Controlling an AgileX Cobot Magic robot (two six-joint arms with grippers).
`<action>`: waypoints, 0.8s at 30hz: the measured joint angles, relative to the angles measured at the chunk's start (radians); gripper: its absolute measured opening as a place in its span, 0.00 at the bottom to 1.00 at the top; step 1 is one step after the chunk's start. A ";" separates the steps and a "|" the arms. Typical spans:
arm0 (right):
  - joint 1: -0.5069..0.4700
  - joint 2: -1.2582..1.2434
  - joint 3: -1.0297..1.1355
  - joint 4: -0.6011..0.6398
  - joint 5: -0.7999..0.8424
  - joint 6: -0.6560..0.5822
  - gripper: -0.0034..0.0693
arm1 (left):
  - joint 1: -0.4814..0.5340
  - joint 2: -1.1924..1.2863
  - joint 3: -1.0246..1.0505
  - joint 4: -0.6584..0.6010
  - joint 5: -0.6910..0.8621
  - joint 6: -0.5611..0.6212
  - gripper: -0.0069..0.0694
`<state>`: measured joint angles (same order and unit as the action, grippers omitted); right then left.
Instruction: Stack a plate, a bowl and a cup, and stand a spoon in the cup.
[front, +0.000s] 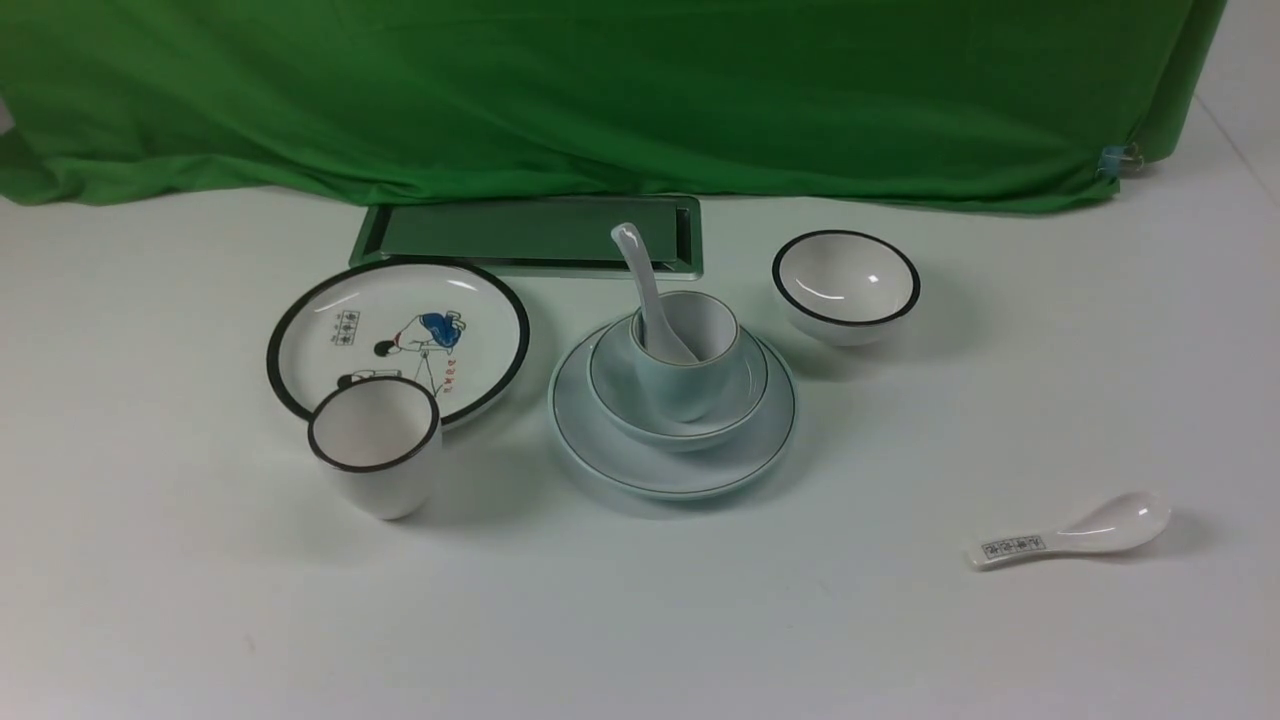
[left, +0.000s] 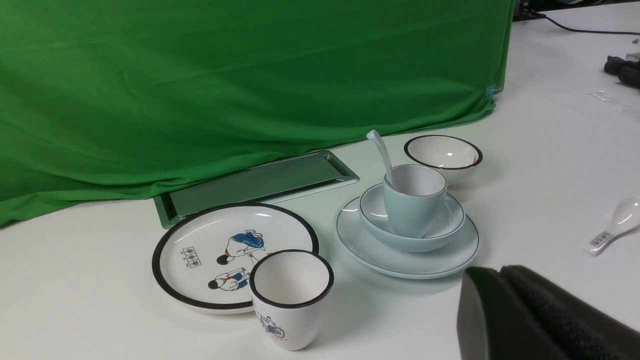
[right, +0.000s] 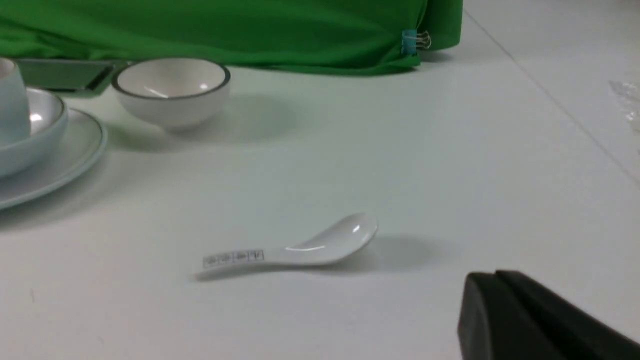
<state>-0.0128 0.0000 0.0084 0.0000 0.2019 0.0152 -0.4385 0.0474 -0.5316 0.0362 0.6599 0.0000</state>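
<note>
The left pincer (left: 500, 274) is clenched, its dark pads pressed together with nothing between them, and it sits apart from the dishes. The right pincer (right: 495, 280) is clenched and empty too, near the patterned spoon (right: 295, 247) but not touching it.

The stack stands in the middle of the table (front: 640, 620). The pale blue plate (front: 672, 472) is at the bottom, the shallow blue bowl (front: 680, 432) sits on it, and the small blue cup (front: 690, 385) sits in the bowl. The plain white spoon (front: 645, 285) stands in the cup with its scoop end down inside. Its long axis is close to upright, and the handle leans up towards the far left, resting on the cup's left rim.

To the left of the stack lies a black-rimmed plate (front: 400, 330) with a cartoon figure, just beside the blue plate. A taller white black-rimmed cup (front: 375, 455) stands at that plate's near edge. To the far right of the stack is a small white bowl (front: 845, 285) with a black rim. The patterned spoon lies flat at the near right, well apart from the stack, scoop up, handle pointing left. Behind everything are a metal panel (front: 530, 235) set in the table and a green cloth (front: 600, 90).
</note>
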 joint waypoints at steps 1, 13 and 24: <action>0.000 0.000 0.000 0.000 0.004 0.000 0.06 | 0.000 0.000 0.000 0.000 0.000 0.000 0.05; -0.013 0.000 0.000 0.000 0.013 -0.001 0.06 | 0.000 0.000 0.000 0.000 0.000 0.000 0.05; -0.030 0.000 0.000 0.018 0.014 0.005 0.07 | 0.000 0.000 0.000 0.000 0.000 0.000 0.05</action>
<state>-0.0427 0.0000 0.0084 0.0179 0.2158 0.0201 -0.4385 0.0474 -0.5316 0.0362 0.6599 0.0000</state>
